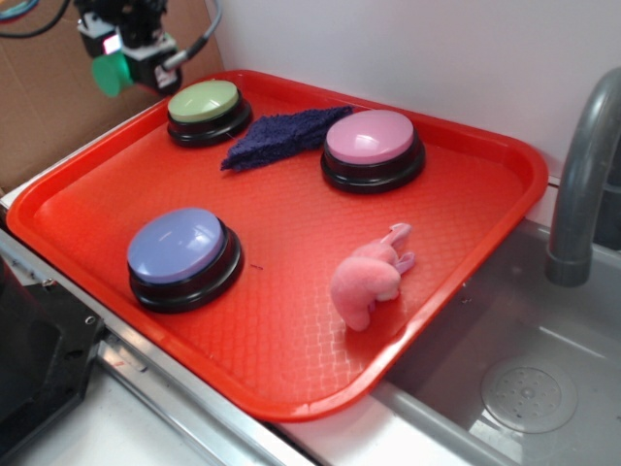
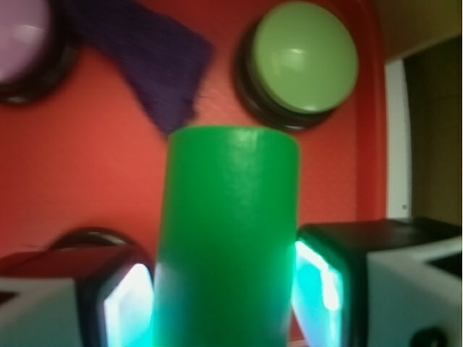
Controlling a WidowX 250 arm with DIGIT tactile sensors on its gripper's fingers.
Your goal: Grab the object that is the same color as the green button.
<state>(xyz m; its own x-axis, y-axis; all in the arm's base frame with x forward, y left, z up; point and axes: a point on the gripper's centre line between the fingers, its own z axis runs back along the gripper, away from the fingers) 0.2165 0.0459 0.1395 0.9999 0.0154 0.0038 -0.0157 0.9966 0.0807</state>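
Pincer (image 2: pixel 226 303) clamped on green cylinder (image 2: pixel 228 231), apparently raised above red tray (image 1: pixel 291 369), near green button (image 1: pixel 204 102) and blue cloth (image 1: pixel 281 136).

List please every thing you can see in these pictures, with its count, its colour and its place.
Tray: one, red, on the counter beside the sink.
Green button: one, olive-green top, back left of tray.
Pink button: one, back right of tray.
Blue button: one, purple-blue, front left of tray.
Cloth: one, dark blue, between the green and pink buttons.
Plush toy: one, pink, front right of tray.
Sink: one, grey, right of tray.
Faucet: one, grey, above sink.
Cylinder: one, green, held above tray.
Gripper: one, black, shut on the cylinder.
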